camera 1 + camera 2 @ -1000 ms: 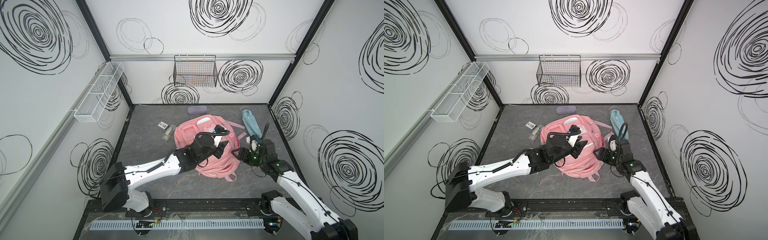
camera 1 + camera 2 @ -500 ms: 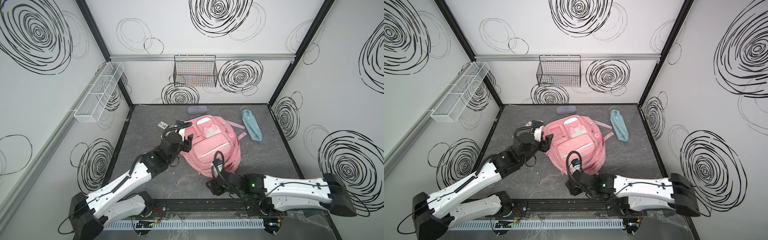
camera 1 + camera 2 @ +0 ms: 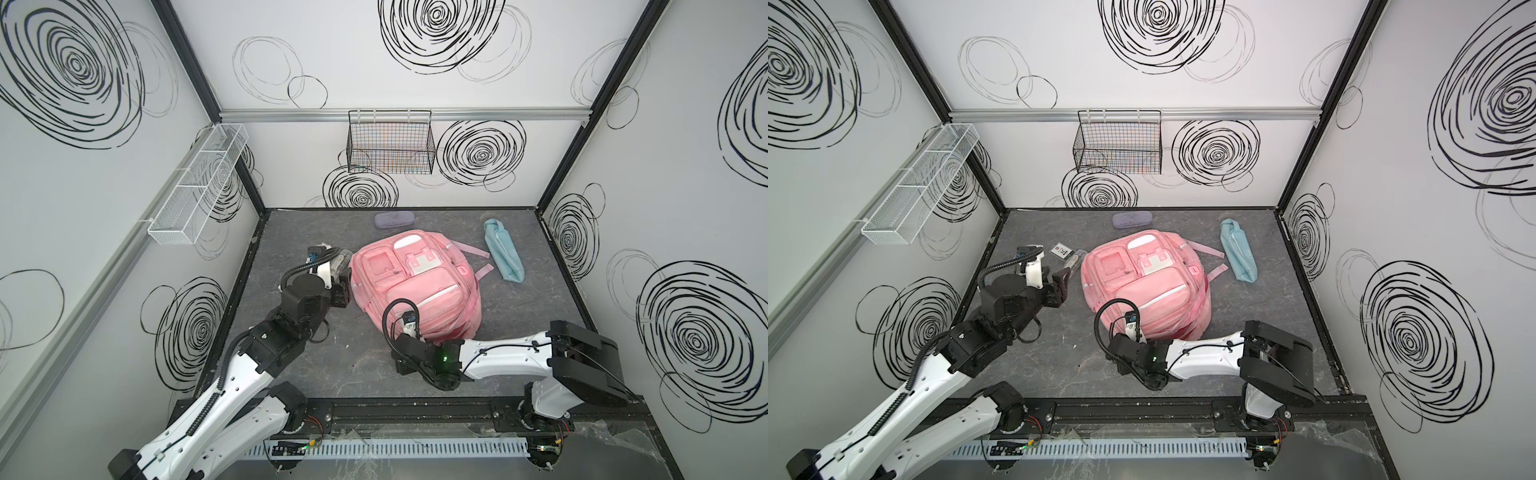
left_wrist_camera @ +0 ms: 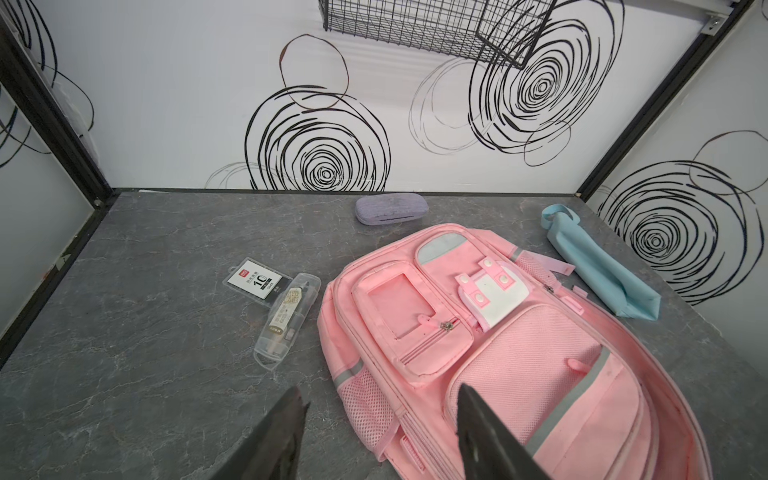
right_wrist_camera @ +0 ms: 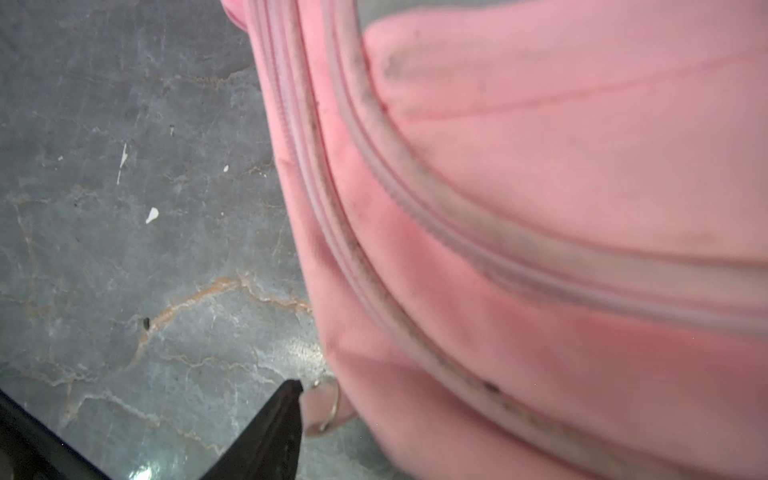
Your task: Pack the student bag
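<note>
Found both arms shifted since a second earlier: no longer reaching over the student bag [image 3: 415, 282], spread flat both then and at this moment. Saw the bag lying front pockets up in the middle of the grey tabletop [image 3: 357, 374] in both top views, with its straps trailing toward the back right. Placed the left gripper [image 4: 380, 395] just beside the bag's left edge, with jaws apart and nothing between them, one fingertip over bare table and its partner over the bag's pink front. Placed the right gripper [image 3: 417, 337] low at the bag's near edge. Caught only one dark finger [image 5: 278, 424] in the right wrist view, next to a small metal ring [image 5: 328, 411] beside the pink fabric, though those jaws were apart. Noted a clear pen case [image 4: 286, 320] and a white card [image 4: 257, 282] touching each other left of the bag, a lilac case [image 3: 394, 219] behind it, and a light-blue pouch [image 3: 503, 253] to its right.
</note>
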Action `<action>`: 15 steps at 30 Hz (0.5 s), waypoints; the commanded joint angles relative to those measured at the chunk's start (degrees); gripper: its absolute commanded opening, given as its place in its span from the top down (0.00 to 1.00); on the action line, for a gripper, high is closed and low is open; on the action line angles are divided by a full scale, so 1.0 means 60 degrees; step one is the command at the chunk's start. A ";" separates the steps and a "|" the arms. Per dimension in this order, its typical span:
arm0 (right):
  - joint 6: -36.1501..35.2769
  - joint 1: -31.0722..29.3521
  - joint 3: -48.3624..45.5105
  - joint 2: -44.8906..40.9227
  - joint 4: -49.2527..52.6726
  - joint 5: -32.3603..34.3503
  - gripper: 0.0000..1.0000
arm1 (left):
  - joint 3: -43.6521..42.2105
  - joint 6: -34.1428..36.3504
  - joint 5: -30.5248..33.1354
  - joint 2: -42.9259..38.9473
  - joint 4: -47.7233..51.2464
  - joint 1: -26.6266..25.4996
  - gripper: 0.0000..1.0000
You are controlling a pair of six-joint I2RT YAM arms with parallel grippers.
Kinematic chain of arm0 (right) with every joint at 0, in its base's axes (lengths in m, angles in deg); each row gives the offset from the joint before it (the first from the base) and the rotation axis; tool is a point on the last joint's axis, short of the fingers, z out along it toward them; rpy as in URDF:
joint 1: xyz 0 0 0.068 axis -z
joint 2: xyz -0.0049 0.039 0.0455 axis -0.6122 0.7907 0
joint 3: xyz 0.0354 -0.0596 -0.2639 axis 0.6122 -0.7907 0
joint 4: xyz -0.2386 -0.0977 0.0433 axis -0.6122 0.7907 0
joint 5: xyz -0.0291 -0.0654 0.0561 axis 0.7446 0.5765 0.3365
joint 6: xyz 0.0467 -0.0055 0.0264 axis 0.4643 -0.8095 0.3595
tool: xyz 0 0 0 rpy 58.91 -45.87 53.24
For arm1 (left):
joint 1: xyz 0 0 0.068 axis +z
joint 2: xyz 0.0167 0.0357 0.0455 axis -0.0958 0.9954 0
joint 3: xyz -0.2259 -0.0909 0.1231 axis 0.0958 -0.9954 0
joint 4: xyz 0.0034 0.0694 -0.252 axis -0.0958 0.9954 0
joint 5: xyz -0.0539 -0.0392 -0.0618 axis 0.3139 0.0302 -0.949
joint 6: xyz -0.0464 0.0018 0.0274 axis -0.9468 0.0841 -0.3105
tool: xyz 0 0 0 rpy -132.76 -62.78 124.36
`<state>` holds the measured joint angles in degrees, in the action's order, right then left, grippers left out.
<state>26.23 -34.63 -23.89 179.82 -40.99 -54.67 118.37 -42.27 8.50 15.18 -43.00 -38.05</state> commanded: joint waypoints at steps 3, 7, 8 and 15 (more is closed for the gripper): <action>0.0212 0.0235 0.0210 0.0746 -0.0664 0.0426 0.43 | -0.0324 -0.0013 -0.0176 -0.0302 -0.0079 0.0049 0.38; 0.0259 0.0340 0.0378 0.1304 -0.0634 0.0634 0.49 | -0.0365 -0.0011 -0.0270 -0.0342 -0.0083 0.0050 0.38; 0.0288 0.0387 0.0368 0.1421 -0.0671 0.0638 0.51 | -0.0381 -0.0041 -0.0304 -0.0348 -0.0099 0.0050 0.38; 0.0337 0.0638 0.0351 0.1748 -0.0690 0.0456 0.82 | -0.0515 0.0073 -0.0487 -0.0423 -0.0246 0.0036 0.38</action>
<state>27.43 -31.52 -21.00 188.52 -48.31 -52.22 116.08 -42.27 6.49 13.23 -42.94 -38.05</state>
